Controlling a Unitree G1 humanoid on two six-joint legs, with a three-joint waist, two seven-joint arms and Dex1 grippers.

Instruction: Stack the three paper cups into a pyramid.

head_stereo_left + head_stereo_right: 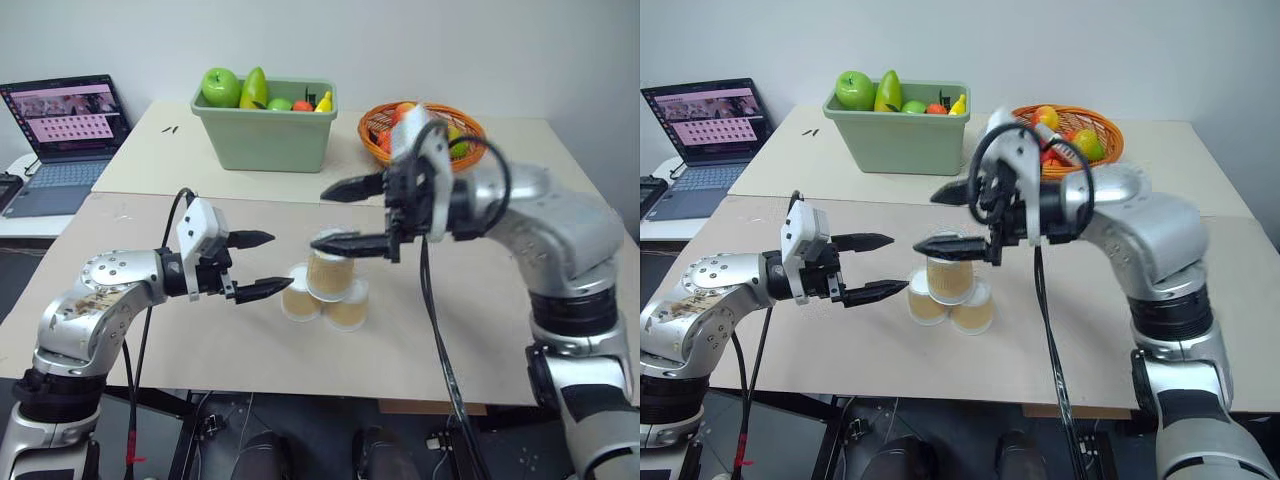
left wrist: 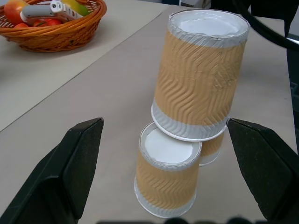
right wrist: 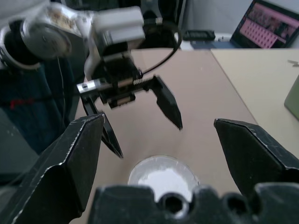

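Note:
Three tan paper cups with white rims stand upside down as a pyramid near the table's front edge. The top cup (image 1: 330, 275) rests on the left cup (image 1: 300, 300) and the right cup (image 1: 348, 310). In the left wrist view the top cup (image 2: 201, 74) sits slightly tilted over the lower cup (image 2: 166, 179). My right gripper (image 1: 343, 215) hovers open just above the top cup, pointing left, with nothing between its fingers. My left gripper (image 1: 274, 263) is open and empty just left of the pyramid, pointing at it. The right wrist view looks down on the top cup's white bottom (image 3: 161, 177).
A green bin of fruit (image 1: 265, 140) and an orange wicker basket of fruit (image 1: 380, 130) stand at the back of the table. An open laptop (image 1: 65, 125) sits on a side table at far left. A black cable (image 1: 440, 350) hangs from my right arm.

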